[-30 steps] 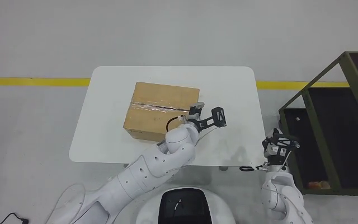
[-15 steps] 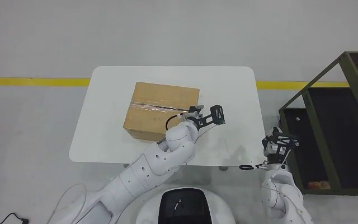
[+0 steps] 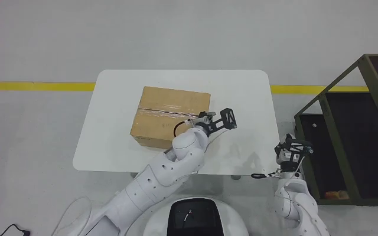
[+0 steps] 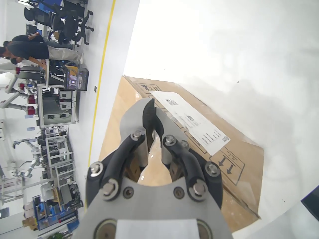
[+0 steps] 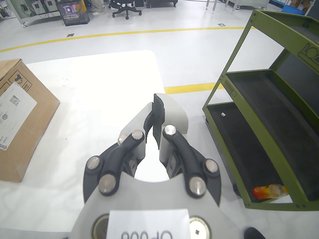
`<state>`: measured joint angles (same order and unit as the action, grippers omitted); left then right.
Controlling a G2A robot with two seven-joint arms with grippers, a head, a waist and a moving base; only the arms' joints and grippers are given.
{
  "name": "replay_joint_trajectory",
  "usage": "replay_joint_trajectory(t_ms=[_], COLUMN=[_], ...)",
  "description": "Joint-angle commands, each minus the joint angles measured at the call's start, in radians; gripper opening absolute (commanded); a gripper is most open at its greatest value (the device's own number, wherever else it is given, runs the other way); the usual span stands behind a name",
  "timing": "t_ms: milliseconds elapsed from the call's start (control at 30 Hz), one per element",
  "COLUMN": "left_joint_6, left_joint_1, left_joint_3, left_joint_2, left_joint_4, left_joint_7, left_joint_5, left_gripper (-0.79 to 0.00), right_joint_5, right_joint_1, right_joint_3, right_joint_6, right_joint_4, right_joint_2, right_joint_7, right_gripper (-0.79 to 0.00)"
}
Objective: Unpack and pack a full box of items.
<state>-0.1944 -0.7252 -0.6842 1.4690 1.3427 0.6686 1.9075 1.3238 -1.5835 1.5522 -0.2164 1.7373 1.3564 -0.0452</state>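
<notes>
Cardboard box (image 3: pixel 170 115), flaps closed and taped, contents hidden, on white table (image 3: pixel 236 88). Left gripper (image 3: pixel 228 118) just beside box's end, fingers pressed together. Right gripper (image 5: pixel 155 111) likewise closed, near green cart (image 5: pixel 249 128) holding an orange item (image 5: pixel 269 191).

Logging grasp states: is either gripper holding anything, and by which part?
Nothing is held. The left gripper hangs near the cardboard box, jaws shut on nothing; the right gripper is shut and empty too.
</notes>
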Motion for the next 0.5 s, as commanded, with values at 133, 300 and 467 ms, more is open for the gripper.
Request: replay_joint_trajectory(t_ms=[133, 300, 467], left_joint_6=[0.02, 0.035, 0.044], left_joint_1=[-0.034, -0.067, -0.095], left_joint_3=[-0.063, -0.115, -0.15], left_joint_2=[0.002, 0.003, 0.003], left_joint_4=[0.056, 0.121, 0.181], left_joint_7=[-0.009, -0.003, -0.005], left_joint_5=[-0.071, -0.131, -0.155], left_gripper=[-0.785, -0.785, -0.785], right_joint_5=[0.0, 0.0, -0.002], right_joint_1=[0.014, 0.024, 0.031], right_joint_3=[-0.008, -0.01, -0.012], right_joint_6=[0.005, 0.009, 0.012], right_joint_4=[-0.01, -0.018, -0.024], right_joint_2=[0.002, 0.003, 0.004], right_joint_7=[0.005, 0.008, 0.008], right_gripper=[-0.785, -0.785, -0.785])
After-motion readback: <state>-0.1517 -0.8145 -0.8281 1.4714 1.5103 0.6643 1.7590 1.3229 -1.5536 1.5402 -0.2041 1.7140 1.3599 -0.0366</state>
